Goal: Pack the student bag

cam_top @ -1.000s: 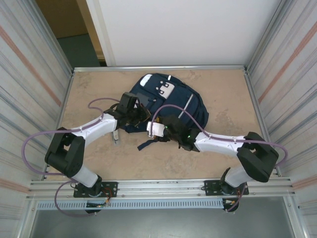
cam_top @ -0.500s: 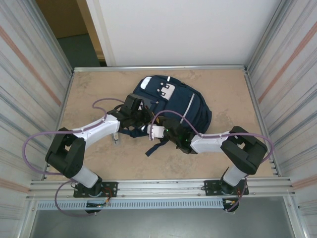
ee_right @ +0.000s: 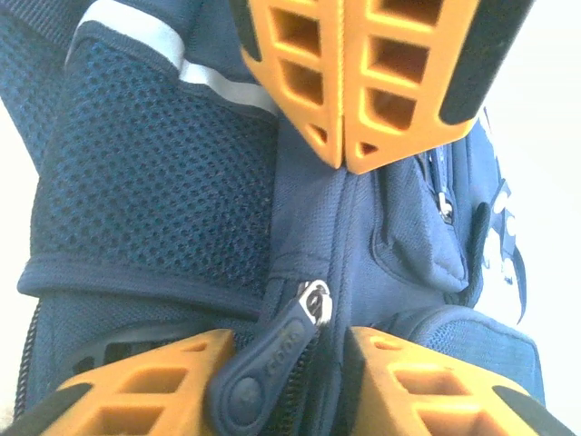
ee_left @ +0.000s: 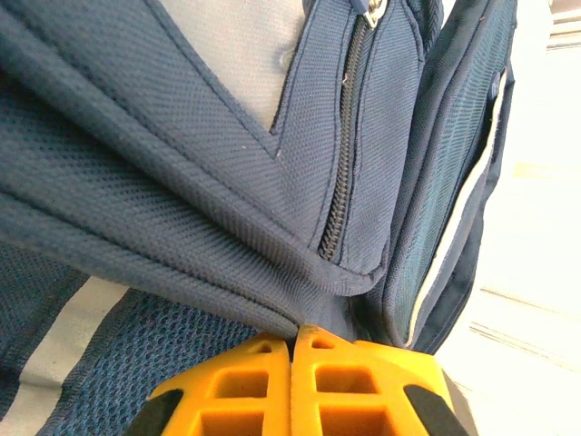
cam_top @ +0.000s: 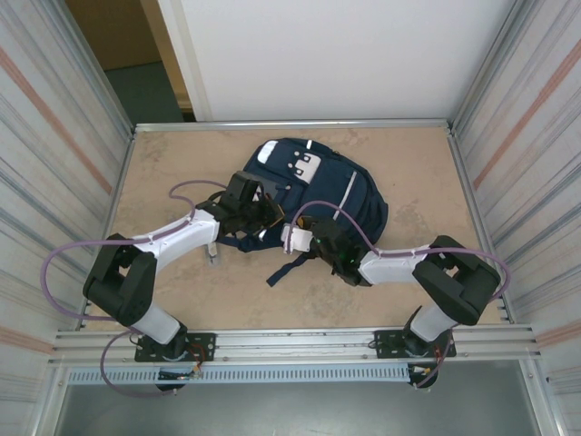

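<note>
The student bag (cam_top: 363, 204) lies flat on the table (cam_top: 172, 163), around the middle and a little toward the far edge, with its front side up. Nearest to the arm bases, a dark strap (cam_top: 283, 270) trails loose from the bag's lower edge onto the bare surface. Just beyond it, the right gripper (ee_right: 289, 350) has its jaws apart with the zipper pull (ee_right: 268, 363) between them. The pull touches one finger and a small gap shows at the other, so I judge that it is not pinched yet. A bit farther, the left gripper (ee_right: 343, 156) has its jaws pressed together on a thin fold of the bag's fabric, at the seam beside the mesh pocket (ee_right: 154, 191). At the far end of the bag sits the white buckle patch (cam_top: 310, 165).

The bag seems soft and limp. It looks rather flat, so it is probably light and may slide on the table when something pulls at it. The cloth folds and gives way, so a hold on cloth alone moves only that cloth. The best place to take hold is the zipper pull: it is small and thick and offers the fingers something firm. I think the zipper runs well only if the fabric behind it is kept tight, which the left pinch can do. The loose strap may catch on an arm.
</note>
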### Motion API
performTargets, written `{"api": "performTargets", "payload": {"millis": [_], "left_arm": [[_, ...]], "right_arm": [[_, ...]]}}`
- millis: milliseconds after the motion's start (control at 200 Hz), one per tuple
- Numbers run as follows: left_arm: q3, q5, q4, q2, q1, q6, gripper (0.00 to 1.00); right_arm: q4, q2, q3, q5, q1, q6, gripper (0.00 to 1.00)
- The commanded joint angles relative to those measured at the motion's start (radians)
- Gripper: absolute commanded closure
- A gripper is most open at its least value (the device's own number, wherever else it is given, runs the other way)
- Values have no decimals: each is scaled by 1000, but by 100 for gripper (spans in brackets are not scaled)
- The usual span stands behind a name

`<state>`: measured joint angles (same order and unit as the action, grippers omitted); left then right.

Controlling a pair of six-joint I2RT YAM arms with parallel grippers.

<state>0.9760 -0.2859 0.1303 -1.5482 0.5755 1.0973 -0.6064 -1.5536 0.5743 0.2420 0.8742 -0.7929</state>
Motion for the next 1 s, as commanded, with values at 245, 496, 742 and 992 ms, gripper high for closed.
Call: {"api": "performTargets", "payload": {"millis": [245, 496, 742, 992], "left_arm": [[24, -23, -38, 26, -18, -1, 100], [0, -29, -67, 16, -27, 13, 100], [10, -64, -89, -11, -24, 21, 100], [5, -82, -101, -29, -22, 26, 100]], "right_arm": [[-48, 53, -19, -84, -32, 170, 82], [100, 137, -1, -152, -82, 449, 75], [109, 158, -42, -212, -93, 484, 84], [134, 157, -30, -294, -102, 464, 68]]}}
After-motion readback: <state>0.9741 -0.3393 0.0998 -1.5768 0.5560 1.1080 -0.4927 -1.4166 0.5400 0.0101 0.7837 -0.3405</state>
